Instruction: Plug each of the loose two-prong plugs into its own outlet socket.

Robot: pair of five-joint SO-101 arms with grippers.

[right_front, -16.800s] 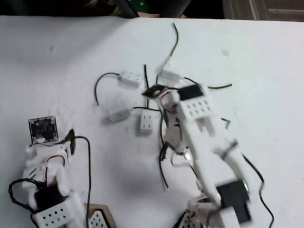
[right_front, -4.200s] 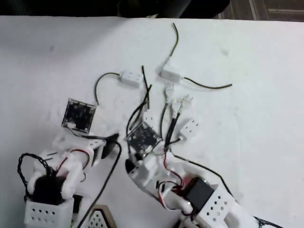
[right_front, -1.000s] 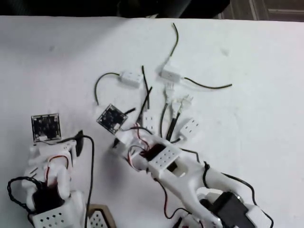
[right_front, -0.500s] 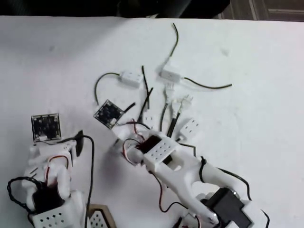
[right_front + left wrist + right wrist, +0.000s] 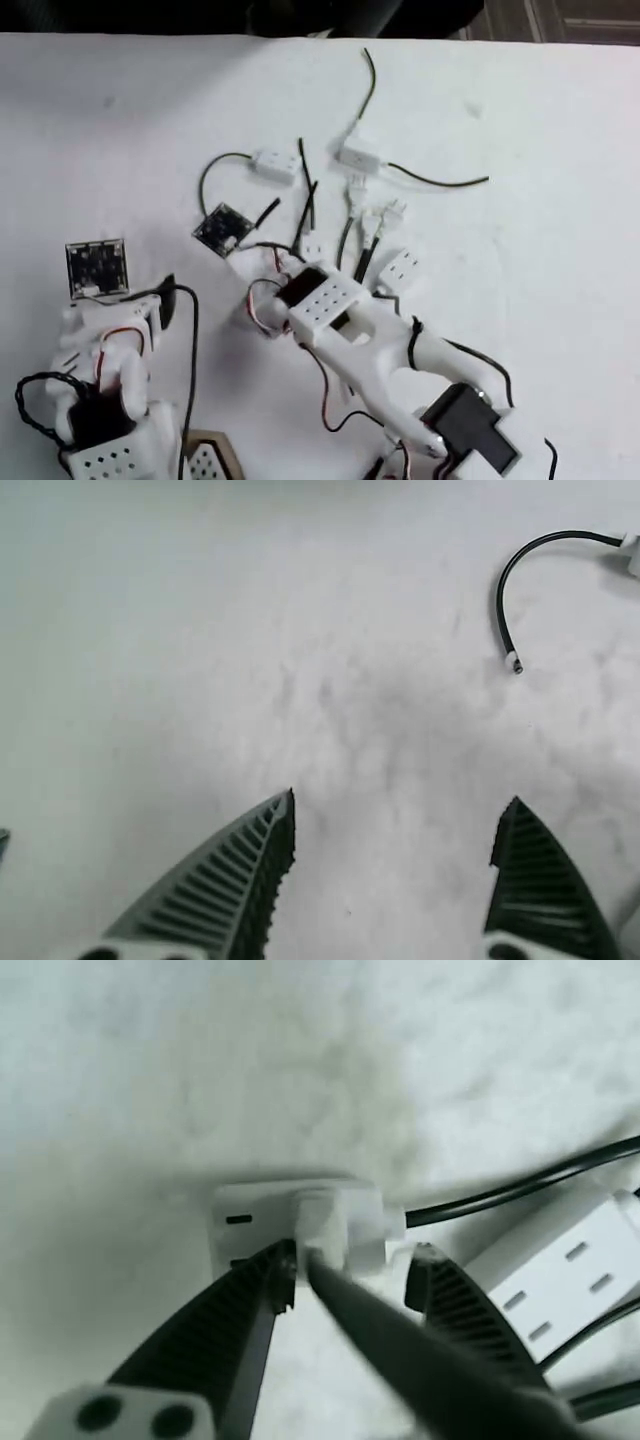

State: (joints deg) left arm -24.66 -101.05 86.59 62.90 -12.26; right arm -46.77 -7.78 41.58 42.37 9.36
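Observation:
In the right wrist view my right gripper (image 5: pixel 350 1257) is open around a white two-prong plug (image 5: pixel 340 1225), one finger on each side. The plug sits against a small white outlet socket (image 5: pixel 245 1222) lying on the table, and its black cord (image 5: pixel 500 1195) runs off sideways. A second white socket (image 5: pixel 560 1270) lies close beside it. In the high view the right arm (image 5: pixel 320 300) stretches over the middle of the table and covers this spot. My left gripper (image 5: pixel 402 800) hangs open over bare table, near the left arm (image 5: pixel 105 340) at the table's front left.
Other white sockets (image 5: pixel 275 163) (image 5: pixel 358 155) (image 5: pixel 400 270) (image 5: pixel 313 248) and loose plugs (image 5: pixel 385 215) with black cords lie scattered in the table's middle. A black cord end (image 5: pixel 510 660) lies ahead of the left gripper. Open white tabletop (image 5: pixel 560 250) spreads to the right and the far left.
The right arm has pushed farther away and leftward across the table's middle. The left arm has kept still.

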